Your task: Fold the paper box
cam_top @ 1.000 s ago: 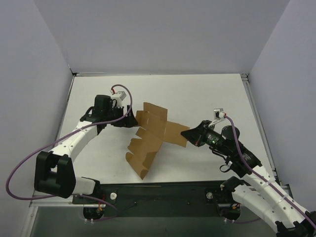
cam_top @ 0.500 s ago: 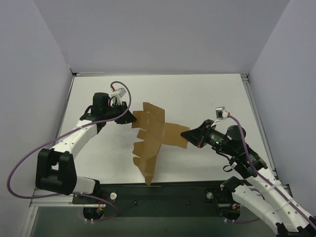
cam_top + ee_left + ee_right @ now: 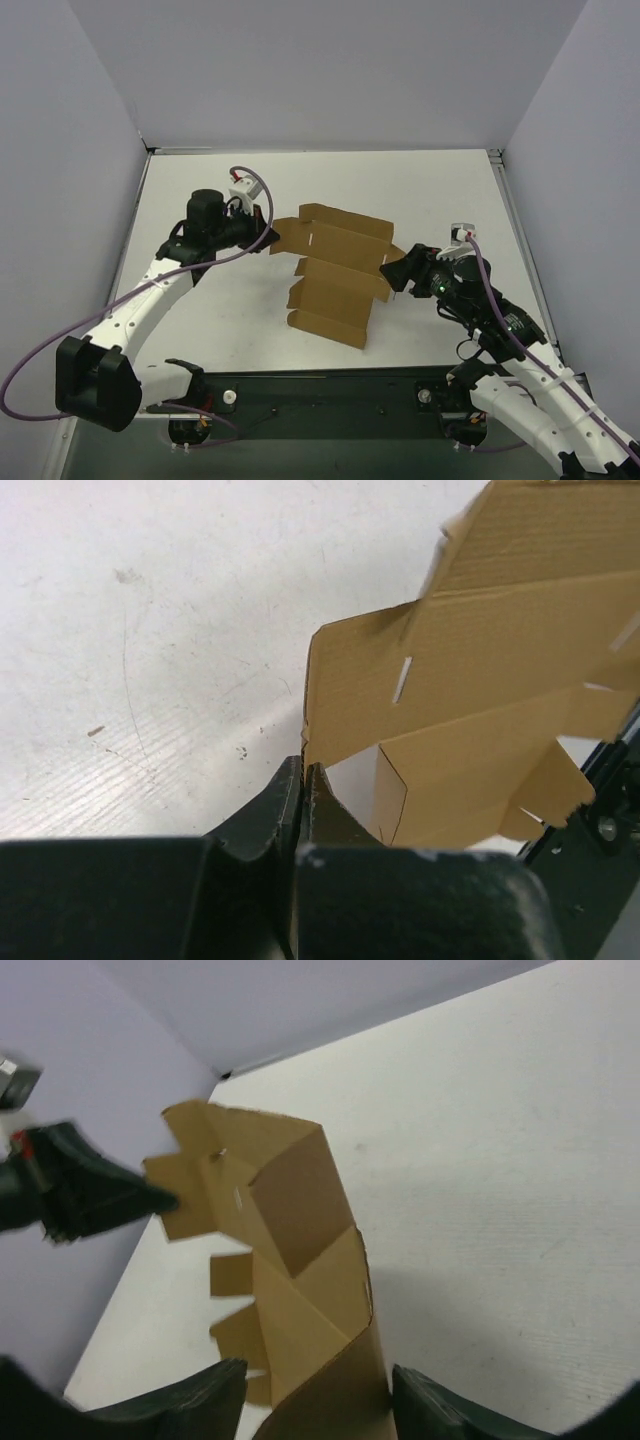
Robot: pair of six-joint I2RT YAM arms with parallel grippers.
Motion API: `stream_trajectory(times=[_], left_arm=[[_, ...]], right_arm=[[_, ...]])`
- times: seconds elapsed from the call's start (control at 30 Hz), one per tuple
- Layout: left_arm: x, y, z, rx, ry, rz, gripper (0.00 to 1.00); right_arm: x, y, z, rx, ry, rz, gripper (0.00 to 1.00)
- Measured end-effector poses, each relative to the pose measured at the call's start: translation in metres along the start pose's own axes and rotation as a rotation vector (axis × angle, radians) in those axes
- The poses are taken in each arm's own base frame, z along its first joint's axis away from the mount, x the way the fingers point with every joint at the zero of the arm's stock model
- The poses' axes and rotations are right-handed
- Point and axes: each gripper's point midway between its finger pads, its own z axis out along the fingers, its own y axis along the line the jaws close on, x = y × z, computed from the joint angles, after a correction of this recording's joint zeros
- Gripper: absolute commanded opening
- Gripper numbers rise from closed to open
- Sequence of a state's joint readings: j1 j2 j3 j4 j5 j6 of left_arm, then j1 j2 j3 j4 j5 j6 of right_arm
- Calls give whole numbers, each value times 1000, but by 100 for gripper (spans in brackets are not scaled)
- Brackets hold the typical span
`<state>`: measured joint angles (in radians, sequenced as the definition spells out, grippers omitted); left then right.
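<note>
Currently pinching paper box [image 3: 335,283] corner with left end effector [image 3: 271,237]; right end effector [image 3: 391,273] spread wide, straddling opposite edge.

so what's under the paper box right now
White table shows beneath the paper box in the left wrist view. From above, the raised sheet covers the patch directly below it, so that part can't be checked.
</note>
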<state>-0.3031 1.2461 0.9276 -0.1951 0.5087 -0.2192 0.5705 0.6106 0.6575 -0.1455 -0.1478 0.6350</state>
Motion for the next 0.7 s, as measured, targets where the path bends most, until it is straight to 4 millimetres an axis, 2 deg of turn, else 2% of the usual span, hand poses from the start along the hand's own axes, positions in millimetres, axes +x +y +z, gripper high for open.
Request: stream_trajectory(times=[0.1,0.2,0.47,0.57,0.7], left_arm=[[-4,-12,-4,-17,-23,87,0],[-3,-23,-6,-8,-24,166,0],[3,-27,-7,9,-2,243,0],[4,-28,-9,8,-4,257,0],[7,-39,-9,28,-2,307,0]], right_arm=[[-3,-15,-4,91,-10,-2,80],[-12,-21,-12,142,-20,-45,82],[-43,-12,-37,178,-38,-170,82],[-48,-8,-39,190,-42,-121,82],[-34,3,-26,152,-7,90,78]])
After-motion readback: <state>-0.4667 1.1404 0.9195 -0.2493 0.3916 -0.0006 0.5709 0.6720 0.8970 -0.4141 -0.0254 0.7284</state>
